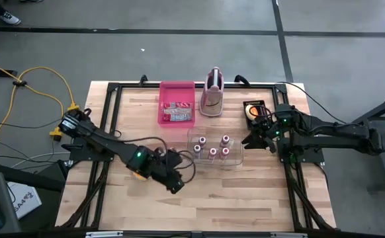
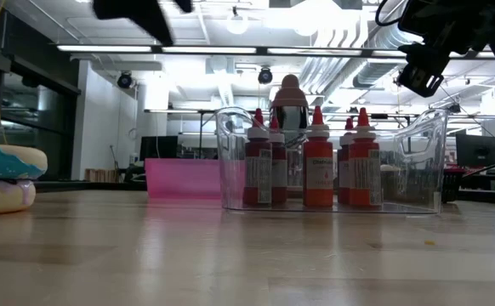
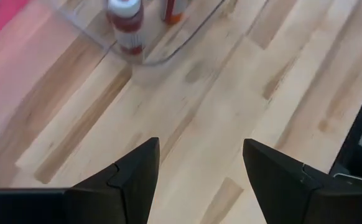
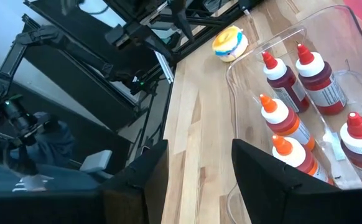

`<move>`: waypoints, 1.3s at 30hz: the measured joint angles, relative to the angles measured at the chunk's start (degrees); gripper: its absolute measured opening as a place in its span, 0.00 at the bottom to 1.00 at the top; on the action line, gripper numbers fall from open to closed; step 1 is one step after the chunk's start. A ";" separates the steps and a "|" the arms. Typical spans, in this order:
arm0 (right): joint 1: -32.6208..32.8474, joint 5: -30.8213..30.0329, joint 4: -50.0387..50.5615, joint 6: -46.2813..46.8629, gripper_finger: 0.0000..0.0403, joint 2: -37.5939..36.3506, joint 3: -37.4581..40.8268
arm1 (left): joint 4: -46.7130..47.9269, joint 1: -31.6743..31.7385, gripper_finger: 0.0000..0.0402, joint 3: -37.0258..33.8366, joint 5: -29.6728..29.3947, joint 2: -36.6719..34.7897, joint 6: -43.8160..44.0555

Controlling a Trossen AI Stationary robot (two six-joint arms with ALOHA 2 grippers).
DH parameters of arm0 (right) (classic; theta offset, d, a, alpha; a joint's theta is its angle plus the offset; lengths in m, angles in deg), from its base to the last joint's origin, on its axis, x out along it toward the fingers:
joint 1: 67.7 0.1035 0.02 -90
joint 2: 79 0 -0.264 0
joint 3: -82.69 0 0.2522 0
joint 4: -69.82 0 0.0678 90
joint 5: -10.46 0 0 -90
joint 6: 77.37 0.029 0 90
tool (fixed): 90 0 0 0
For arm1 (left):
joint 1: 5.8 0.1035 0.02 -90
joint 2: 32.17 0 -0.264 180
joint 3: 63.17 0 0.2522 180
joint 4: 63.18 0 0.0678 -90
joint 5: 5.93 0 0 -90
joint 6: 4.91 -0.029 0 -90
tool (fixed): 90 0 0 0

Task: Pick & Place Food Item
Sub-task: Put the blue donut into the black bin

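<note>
The doughnut (image 4: 229, 42) lies on the tabletop (image 1: 245, 198) just behind the left tool (image 1: 176, 187), well apart from the clear bin (image 1: 235, 158) of sauce bottles (image 2: 318, 161). The left tool hangs open and empty over bare wood; it should probably back up, centre over the doughnut and descend squarely. The right tool (image 1: 249, 139) waits half-open and empty beside the bin.

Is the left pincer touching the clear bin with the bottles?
Apart. In the left wrist view, bare wood lies between the open left pincer and the clear bin.
</note>
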 joint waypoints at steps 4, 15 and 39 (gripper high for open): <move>0.00 0.00 0.01 0.01 0.40 0.01 0.00 | 3.81 -2.52 0.56 -0.04 -2.42 2.34 5.11; 0.00 0.00 0.35 0.00 0.40 0.02 0.00 | 17.49 -5.30 0.56 -0.02 -3.11 8.06 16.76; 0.00 0.00 0.37 0.00 0.40 0.02 0.00 | 19.42 -13.27 0.56 -9.18 1.94 8.91 29.62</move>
